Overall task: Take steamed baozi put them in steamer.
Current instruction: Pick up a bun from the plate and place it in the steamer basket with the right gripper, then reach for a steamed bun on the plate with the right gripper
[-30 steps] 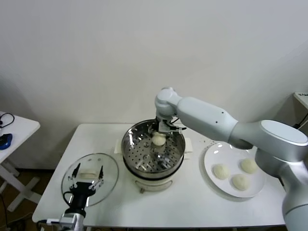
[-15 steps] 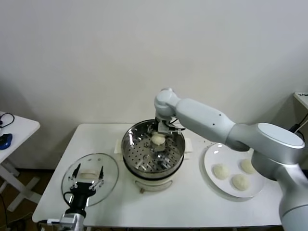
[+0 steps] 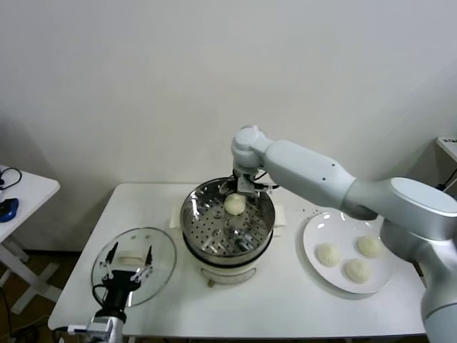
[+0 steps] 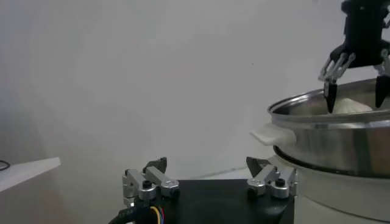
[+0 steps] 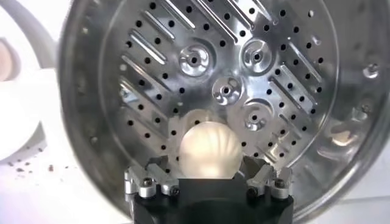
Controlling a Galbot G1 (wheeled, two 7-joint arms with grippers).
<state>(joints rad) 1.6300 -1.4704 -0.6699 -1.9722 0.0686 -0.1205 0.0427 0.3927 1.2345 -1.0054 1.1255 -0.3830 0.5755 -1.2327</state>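
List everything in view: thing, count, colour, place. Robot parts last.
steamed baozi: one, cream-white, on the steamer floor, far side; three more on the plate.
steamer: one, shiny steel on a white base, table centre.
plate: one, white, right of the steamer.
glass lid: one, clear, left of the steamer.
table: one, white.
side table: one, white, far left.
right gripper: black, jaws open, above the baozi in the steamer.
left gripper: black, jaws open, parked over the glass lid.
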